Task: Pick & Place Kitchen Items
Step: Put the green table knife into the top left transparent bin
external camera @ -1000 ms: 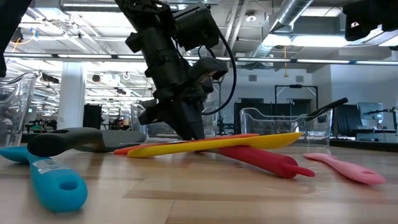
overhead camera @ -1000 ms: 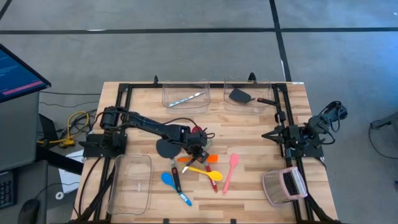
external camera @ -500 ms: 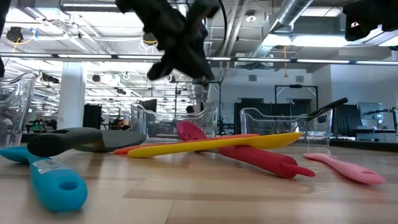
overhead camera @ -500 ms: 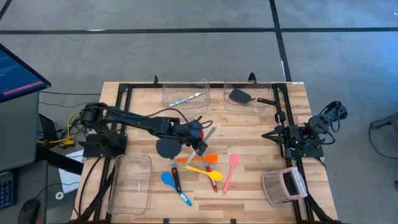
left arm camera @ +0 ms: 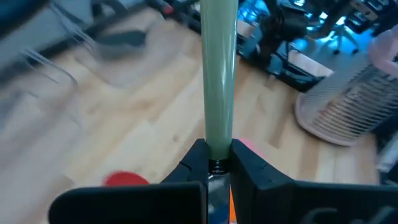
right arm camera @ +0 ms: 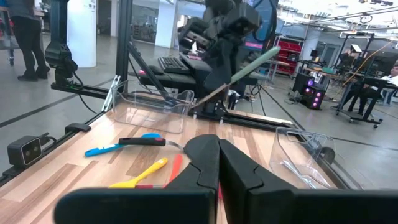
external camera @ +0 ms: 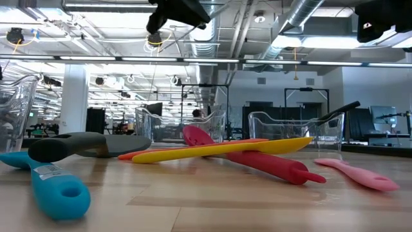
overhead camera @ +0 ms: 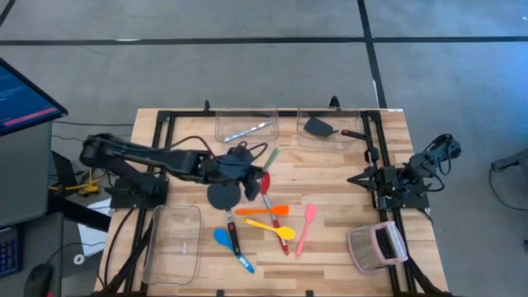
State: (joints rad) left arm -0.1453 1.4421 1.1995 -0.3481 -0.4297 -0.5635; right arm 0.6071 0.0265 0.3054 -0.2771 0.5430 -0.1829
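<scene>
Left pincer (overhead camera: 257,175), pinching a pale green-handled utensil (left arm camera: 221,74), is now lifting it clear of the pile on the counter (overhead camera: 346,239), likely heading for a bin (overhead camera: 245,125); right pincer (right arm camera: 217,163) is idling pressed together.

Green-handled utensil's (left arm camera: 220,81) head sticking out past jaws

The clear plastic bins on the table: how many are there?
3. One bin at the far edge holds silvery cutlery, the bin beside it holds a black turner, and one is at the near left corner.
</scene>
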